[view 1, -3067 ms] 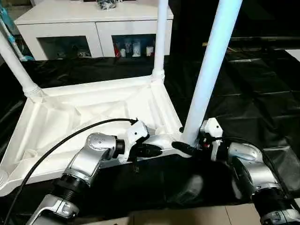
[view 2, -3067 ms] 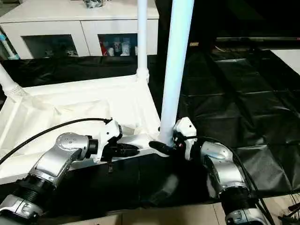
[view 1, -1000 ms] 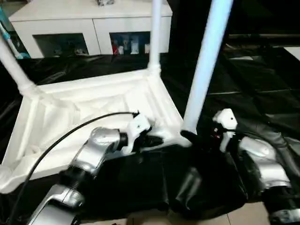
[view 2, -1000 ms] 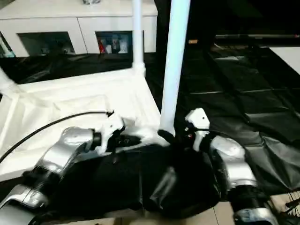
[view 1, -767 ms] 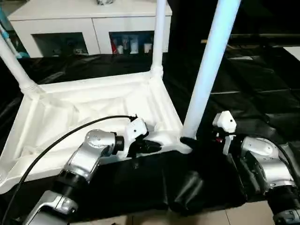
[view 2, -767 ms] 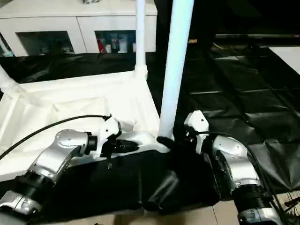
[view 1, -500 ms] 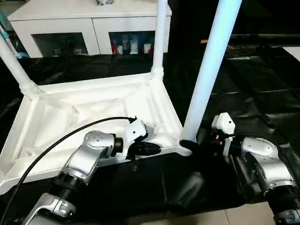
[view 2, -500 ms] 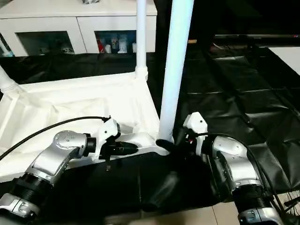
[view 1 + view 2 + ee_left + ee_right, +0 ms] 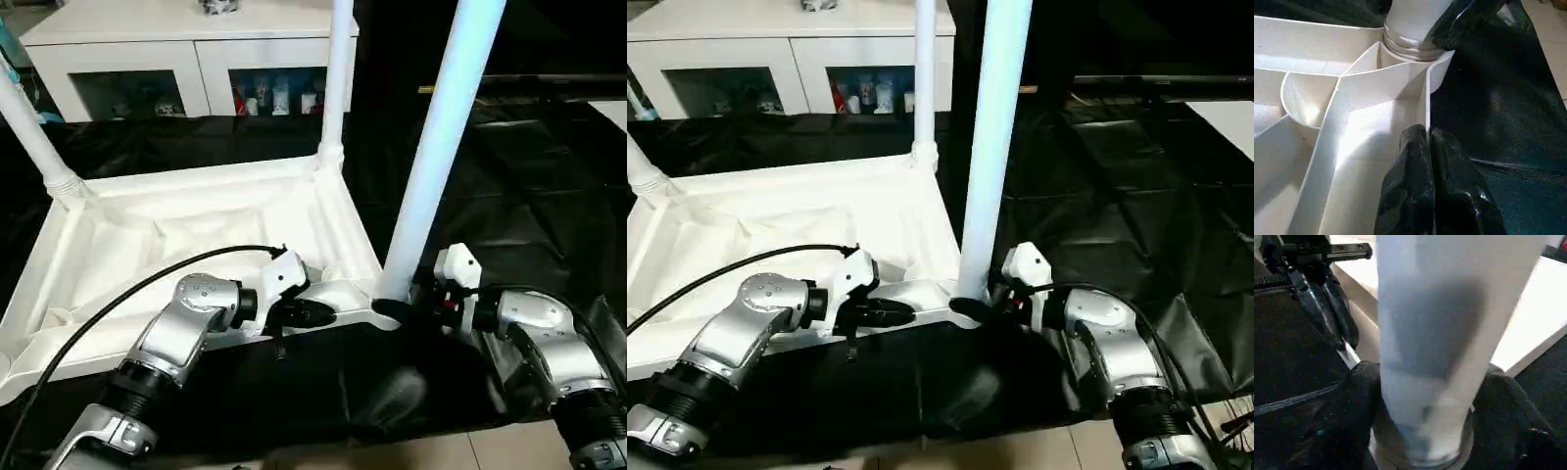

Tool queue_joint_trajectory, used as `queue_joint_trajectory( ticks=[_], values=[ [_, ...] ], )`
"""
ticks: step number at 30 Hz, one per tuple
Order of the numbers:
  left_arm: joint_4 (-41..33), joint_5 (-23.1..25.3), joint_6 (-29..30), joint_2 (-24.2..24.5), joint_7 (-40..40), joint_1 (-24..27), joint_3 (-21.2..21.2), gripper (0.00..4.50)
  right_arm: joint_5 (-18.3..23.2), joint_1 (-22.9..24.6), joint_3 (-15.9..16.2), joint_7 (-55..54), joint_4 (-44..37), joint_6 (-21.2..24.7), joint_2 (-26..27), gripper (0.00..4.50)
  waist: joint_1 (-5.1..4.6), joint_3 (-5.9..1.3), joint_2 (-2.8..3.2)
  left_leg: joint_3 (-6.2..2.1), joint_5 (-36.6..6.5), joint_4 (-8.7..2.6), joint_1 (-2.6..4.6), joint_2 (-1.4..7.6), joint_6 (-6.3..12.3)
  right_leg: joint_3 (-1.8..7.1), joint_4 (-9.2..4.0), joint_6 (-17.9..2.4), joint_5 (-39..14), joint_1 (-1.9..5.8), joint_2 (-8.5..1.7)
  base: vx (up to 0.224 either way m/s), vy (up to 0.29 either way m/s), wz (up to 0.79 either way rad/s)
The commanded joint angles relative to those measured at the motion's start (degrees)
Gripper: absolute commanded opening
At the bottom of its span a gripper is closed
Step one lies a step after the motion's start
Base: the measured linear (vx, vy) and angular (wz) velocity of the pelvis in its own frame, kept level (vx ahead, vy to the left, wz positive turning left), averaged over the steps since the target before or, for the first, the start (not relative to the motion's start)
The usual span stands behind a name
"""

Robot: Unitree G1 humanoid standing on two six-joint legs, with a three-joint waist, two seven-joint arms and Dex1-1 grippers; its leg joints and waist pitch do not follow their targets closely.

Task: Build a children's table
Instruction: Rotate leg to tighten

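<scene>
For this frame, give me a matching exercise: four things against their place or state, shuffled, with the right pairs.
Things:
1. left gripper
2. right gripper
3. near leg
4. cabinet

Places or states:
A. stands upright in the tabletop's near corner socket
B. behind the table, glass doors
C. shut, on the tabletop's near rim
D. fingers on either side of the leg's base

Pairs: 1-C, 2-D, 3-A, 4-B
</scene>
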Motion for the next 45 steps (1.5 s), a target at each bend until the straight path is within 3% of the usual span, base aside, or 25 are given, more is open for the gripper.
queue_joint_trajectory(
  ticks=[1,9,10,14,15,17,27,35,45],
  values=[
    [-1.36,-0.33,0.44,0.26,-1.62,0.53,-1.44,0.00,-1.43,0.30,0.23,-0.29,1.00,0.46,-0.47,2.57,0.29,-3.36,-0.89,-0.39,-7.70,-3.65,0.53,2.44,7.25,1.65,-3.32,-17.58,-1.25,2.80,-2.64,0.000,0.000,0.00],
    [-1.39,-0.33,0.65,0.35,-1.45,0.62,-1.58,0.00,-2.53,0.14,0.63,-1.42,1.69,-0.28,-0.54,2.24,0.24,-3.55,-0.87,-0.41,-6.34,-3.45,0.55,2.39,7.92,1.61,-3.06,-17.90,1.12,2.80,-2.57,0.000,0.000,0.00],
    [-1.36,-0.33,0.64,0.34,-1.44,0.59,-1.59,0.00,-2.42,0.03,0.50,-1.70,1.86,0.03,-0.43,2.75,0.22,-3.56,-0.86,-0.40,-6.42,-3.44,0.56,2.37,7.89,1.60,-3.06,-17.93,1.07,2.79,-2.54,0.000,0.000,0.00],
    [-0.98,-0.24,0.50,0.18,-1.27,0.27,-1.66,0.00,-0.12,-0.78,-0.61,-1.72,2.24,3.79,0.44,3.04,0.14,-3.61,-0.81,-0.40,-6.65,-3.41,0.59,2.32,7.63,1.60,-3.04,-18.14,0.99,2.85,-2.48,0.000,0.000,0.00],
    [-0.94,-0.28,0.49,0.16,-1.27,0.22,-1.66,0.00,-0.76,-0.70,-0.23,-1.96,2.15,3.00,0.38,3.30,0.20,-3.60,-0.81,-0.41,-6.74,-3.43,0.57,2.35,7.57,1.59,-3.05,-18.13,1.03,2.85,-2.53,0.000,0.000,0.00],
    [-0.86,-0.30,0.45,0.15,-1.26,0.16,-1.67,0.00,-1.79,-0.57,0.31,-2.49,2.15,1.73,0.36,3.33,0.26,-3.70,-0.80,-0.41,-6.15,-3.36,0.63,2.36,7.51,1.59,-2.92,-18.23,1.90,2.82,-2.54,0.000,0.000,0.00],
    [-0.63,-0.20,0.31,0.32,-1.12,0.01,-1.69,0.00,-2.02,-0.69,0.58,-2.41,2.43,1.70,0.56,3.33,0.27,-3.67,-0.89,-0.41,-6.19,-3.32,0.56,2.33,7.76,1.57,-2.89,-18.19,1.94,2.90,-2.50,0.000,0.000,0.00],
    [-0.69,0.23,0.14,0.68,-0.98,-0.08,-1.93,0.00,-1.51,-0.84,0.23,-2.05,2.82,2.04,0.85,2.66,0.22,-3.62,-0.83,-0.43,-6.81,-3.34,0.56,2.33,7.54,1.56,-2.94,-18.15,1.07,2.88,-2.51,0.000,0.000,0.00],
    [-0.40,3.15,-1.33,2.08,-0.52,-0.53,-3.68,0.00,-1.46,-0.60,0.05,-2.71,2.90,2.07,1.36,2.58,0.16,-3.43,-0.67,-0.46,-8.45,-3.53,0.65,2.31,6.60,1.60,-3.17,-17.76,-0.58,2.84,-2.51,0.000,0.000,0.00]
  ],
)
